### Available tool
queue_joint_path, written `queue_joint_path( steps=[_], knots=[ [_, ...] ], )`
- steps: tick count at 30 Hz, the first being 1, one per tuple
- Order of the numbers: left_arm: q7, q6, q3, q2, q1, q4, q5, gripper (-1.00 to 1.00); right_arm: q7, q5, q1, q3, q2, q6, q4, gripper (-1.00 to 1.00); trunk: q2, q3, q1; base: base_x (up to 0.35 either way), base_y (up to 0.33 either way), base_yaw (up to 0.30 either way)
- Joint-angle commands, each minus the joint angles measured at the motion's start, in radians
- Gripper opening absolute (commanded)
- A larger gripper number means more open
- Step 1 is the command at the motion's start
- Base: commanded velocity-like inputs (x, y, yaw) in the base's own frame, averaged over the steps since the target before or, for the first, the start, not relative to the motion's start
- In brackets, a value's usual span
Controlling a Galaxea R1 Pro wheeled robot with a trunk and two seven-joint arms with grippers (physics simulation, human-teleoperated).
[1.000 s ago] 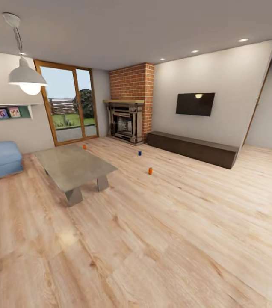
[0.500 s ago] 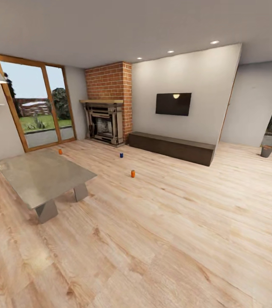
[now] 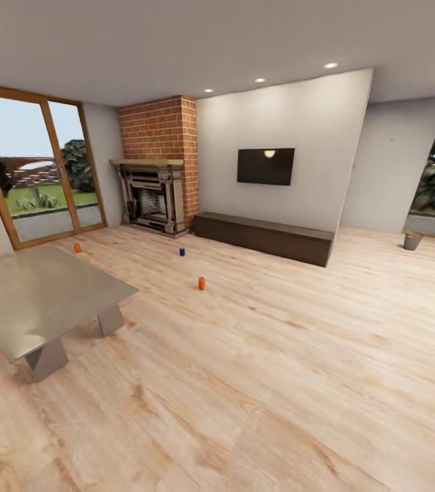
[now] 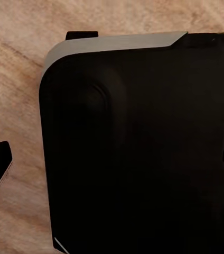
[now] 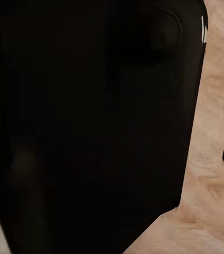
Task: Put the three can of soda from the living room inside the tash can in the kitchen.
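Three soda cans [image 3: 202,283] stand tiny on the plank floor [image 3: 258,383]; dark housings hide each pincer's state.

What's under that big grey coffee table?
Under the coffee table two angled grey legs stand on bare wood floor. The tabletop covers whatever lies under its far side.

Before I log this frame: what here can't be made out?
- Both grippers' state: each wrist view is blocked by the robot's dark body.
- Lettering on the near orange can, blue can and far orange can: too small in the head view.
- Trash can contents: too distant.
- Coffee table: cut off by the edge.
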Motion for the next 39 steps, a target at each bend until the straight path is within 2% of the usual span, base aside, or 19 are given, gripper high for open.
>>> queue_joint_path(
  steps=[1,9,39],
  knots=[
    [0.000,0.000,0.000,0.000,0.000,0.000,0.000,1.00,0.000,0.000,0.000,0.000,0.000,0.000,0.000,1.00,0.000,0.000,0.000,0.342,0.000,-0.010],
    [0.000,0.000,0.000,0.000,0.000,-0.001,0.000,1.00,0.001,0.000,0.000,0.000,0.000,0.000,0.000,1.00,0.000,0.000,0.000,0.342,0.000,-0.184],
    [0.004,0.000,0.000,-0.012,-0.001,-0.001,0.000,1.00,0.001,0.000,0.000,0.000,0.001,0.001,-0.001,1.00,0.000,0.000,0.000,0.342,0.000,-0.283]
  ],
)
